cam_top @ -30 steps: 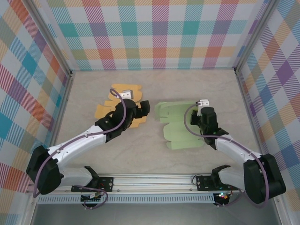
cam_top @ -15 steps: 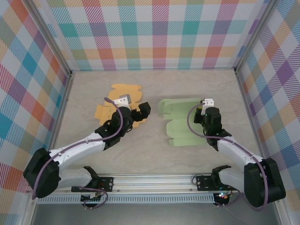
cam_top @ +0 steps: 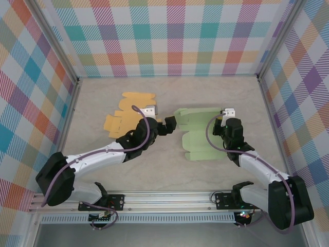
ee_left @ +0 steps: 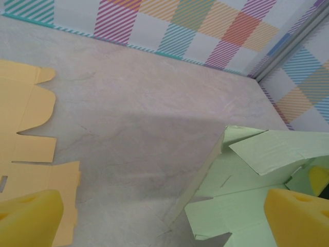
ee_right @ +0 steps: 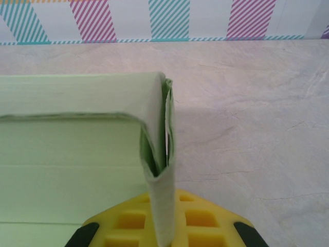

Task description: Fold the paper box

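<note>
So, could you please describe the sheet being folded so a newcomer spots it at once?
On the beige table, look right of centre. The pale green sheet lies there, its edge pinched by the right gripper; the neighbouring sheet is orange and flat.

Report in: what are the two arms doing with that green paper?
Right tool shut on green paper, at its folded edge. Left tool open, empty, by its left edge. Orange paper flat at left, not in the way.
</note>
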{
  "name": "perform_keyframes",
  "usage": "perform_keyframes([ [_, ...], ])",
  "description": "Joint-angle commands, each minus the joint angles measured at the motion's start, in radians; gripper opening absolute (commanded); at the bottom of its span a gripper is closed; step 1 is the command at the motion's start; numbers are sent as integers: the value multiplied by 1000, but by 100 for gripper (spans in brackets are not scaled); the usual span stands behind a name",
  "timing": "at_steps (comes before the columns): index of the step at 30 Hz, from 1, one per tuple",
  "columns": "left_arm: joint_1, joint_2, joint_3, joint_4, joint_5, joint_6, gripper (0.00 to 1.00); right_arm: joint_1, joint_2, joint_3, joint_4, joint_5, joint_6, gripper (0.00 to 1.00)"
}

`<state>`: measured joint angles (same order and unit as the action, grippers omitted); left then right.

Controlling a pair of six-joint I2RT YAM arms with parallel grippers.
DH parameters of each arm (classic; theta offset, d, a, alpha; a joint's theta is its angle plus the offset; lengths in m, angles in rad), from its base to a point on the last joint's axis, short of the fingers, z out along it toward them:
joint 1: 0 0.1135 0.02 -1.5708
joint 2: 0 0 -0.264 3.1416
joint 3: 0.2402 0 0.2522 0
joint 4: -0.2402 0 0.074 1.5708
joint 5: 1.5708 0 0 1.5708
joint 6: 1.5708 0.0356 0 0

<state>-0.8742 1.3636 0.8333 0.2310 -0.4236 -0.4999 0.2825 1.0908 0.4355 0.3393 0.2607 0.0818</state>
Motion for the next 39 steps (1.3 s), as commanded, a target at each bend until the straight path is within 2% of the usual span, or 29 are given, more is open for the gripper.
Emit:
perform_keyframes([
  [1, -27, 45, 52, -16, -56, 47, 100, -5, -14, -6, 32, -29, 12, 0],
  [7, -31, 123, 130, -3, -67, 75, 100, -4, -14, -6, 31, -35, 11, 0],
  [15, -32, 191, 218, -79, -136, 103, 100, -4, -13, -7, 32, -49, 13, 0],
  [25, -43, 270, 230, -83, -101, 87, 100, -4, -12, -9, 38, -67, 16, 0],
  [32, -79, 353, 303, -61, -87, 101, 100, -3, -10, -11, 43, -77, 18, 0],
  [39, -103, 409, 390, -30, -128, 86, 100, -3, -10, -11, 45, -75, 20, 0],
])
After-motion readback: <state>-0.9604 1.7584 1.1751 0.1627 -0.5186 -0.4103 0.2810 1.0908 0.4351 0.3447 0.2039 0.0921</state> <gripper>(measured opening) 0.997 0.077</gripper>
